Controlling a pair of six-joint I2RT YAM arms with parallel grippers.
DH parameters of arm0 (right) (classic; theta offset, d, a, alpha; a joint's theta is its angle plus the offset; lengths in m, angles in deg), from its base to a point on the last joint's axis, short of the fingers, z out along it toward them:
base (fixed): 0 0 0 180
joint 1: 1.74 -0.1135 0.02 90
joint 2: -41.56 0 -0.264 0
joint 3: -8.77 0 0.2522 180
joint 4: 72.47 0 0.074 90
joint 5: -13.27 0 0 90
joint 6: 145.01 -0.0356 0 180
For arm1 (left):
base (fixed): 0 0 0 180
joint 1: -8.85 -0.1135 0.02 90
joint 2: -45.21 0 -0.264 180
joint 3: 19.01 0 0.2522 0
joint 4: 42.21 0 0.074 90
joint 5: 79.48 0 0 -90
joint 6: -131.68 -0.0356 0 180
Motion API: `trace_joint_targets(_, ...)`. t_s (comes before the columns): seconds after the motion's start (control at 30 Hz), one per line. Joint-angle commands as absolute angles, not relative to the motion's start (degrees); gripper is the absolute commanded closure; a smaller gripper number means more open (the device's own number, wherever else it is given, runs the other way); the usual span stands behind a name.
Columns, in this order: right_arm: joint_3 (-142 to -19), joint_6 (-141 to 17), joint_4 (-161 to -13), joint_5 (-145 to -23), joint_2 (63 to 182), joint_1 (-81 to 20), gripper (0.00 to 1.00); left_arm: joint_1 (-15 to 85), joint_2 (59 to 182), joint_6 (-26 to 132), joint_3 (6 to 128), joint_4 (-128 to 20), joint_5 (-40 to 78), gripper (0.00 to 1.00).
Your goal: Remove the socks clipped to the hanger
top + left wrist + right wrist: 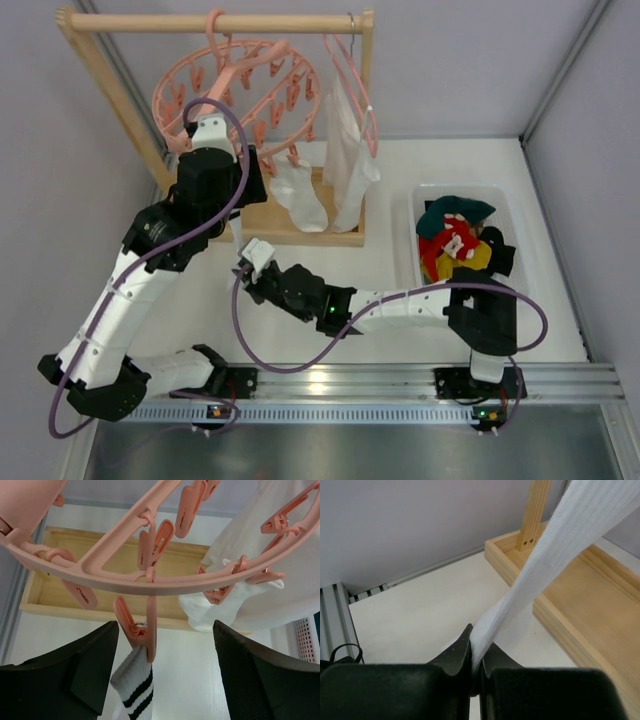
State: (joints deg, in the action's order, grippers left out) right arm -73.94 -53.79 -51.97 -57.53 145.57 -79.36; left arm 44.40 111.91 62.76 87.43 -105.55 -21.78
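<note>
Below hanger (200,582), striped sock (132,685) cut off, right fingers (452,655) pinching white sock (545,565)

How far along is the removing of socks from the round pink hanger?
Done: several coloured socks lie in the clear plastic bin. In hand: the right gripper is shut on a white ribbed sock; the open left gripper flanks a pink peg holding a black-striped white sock. Left: another white sock hangs clipped to the round pink plastic hanger.
</note>
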Motion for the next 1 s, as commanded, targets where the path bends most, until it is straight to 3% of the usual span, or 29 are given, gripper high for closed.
trace_joint_targets(0.0,-73.55,-54.65,-50.20,-60.56,142.20,-80.84,1.00,43.92,111.75,61.63,86.69,-101.41,-23.23,0.20)
trace_joint_targets(0.1,-73.46,-54.65,-50.29,-61.26,141.58,-80.84,1.00,43.57,111.57,61.28,86.24,-100.45,-23.24,0.22)
trace_joint_targets(0.2,-72.93,-54.65,-49.85,-61.96,140.88,-80.84,1.00,42.96,111.57,61.01,85.37,-99.39,-23.06,0.31)
trace_joint_targets(0.37,-72.49,-56.50,-49.67,-62.58,140.61,-80.75,1.00,42.17,111.92,61.36,85.10,-98.16,-22.36,0.34)
trace_joint_targets(0.6,-71.44,-56.68,-49.15,-62.84,140.35,-80.84,1.00,41.20,112.63,60.92,85.01,-97.28,-22.71,0.54)
trace_joint_targets(0.77,-69.95,-57.11,-48.44,-63.37,139.21,-80.84,1.00,40.14,112.63,61.45,84.48,-97.02,-22.62,0.80)
trace_joint_targets(0.97,-65.55,-58.16,-47.38,-61.54,135.61,-80.93,1.00,39.18,112.89,61.72,84.48,-97.10,-22.00,0.85)
